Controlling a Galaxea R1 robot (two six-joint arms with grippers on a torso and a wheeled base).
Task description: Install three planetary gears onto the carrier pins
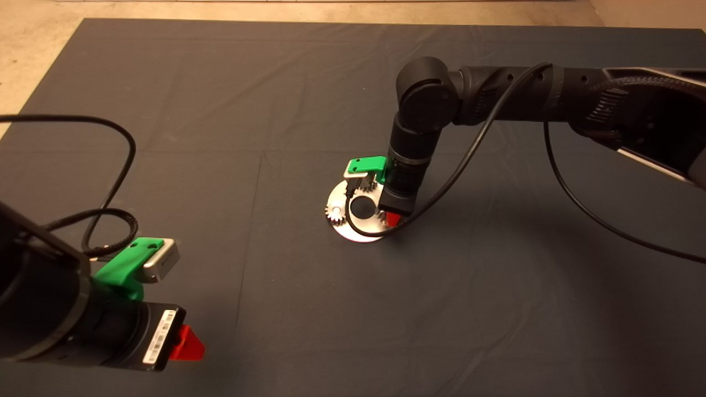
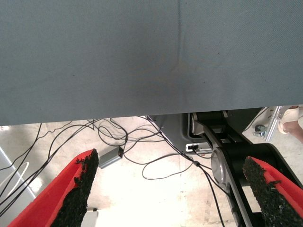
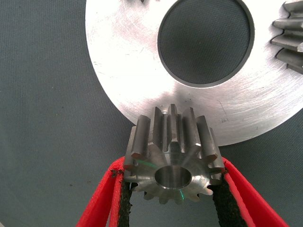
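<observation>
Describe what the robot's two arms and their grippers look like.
Both arms are black with rounded joints, and loose black cables loop beside them. The left gripper and right gripper each have a green bracket carrying a silver camera block, plus red fingers lined with rough black pads. A white barcode label marks the left wrist.

The gear (image 3: 173, 163) was silver-grey, the disc (image 3: 128, 71) shiny silver, the mat (image 1: 220, 82) dark grey; the right hand (image 3: 173, 198) had red fingers (image 3: 102, 203) with black pads.

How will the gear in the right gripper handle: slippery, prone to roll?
The gear looks like solid metal, so probably rigid and heavy for its size. The black pads pinch toothed flanks, so slip seems unlikely. Dropped on edge, it might roll.
</observation>
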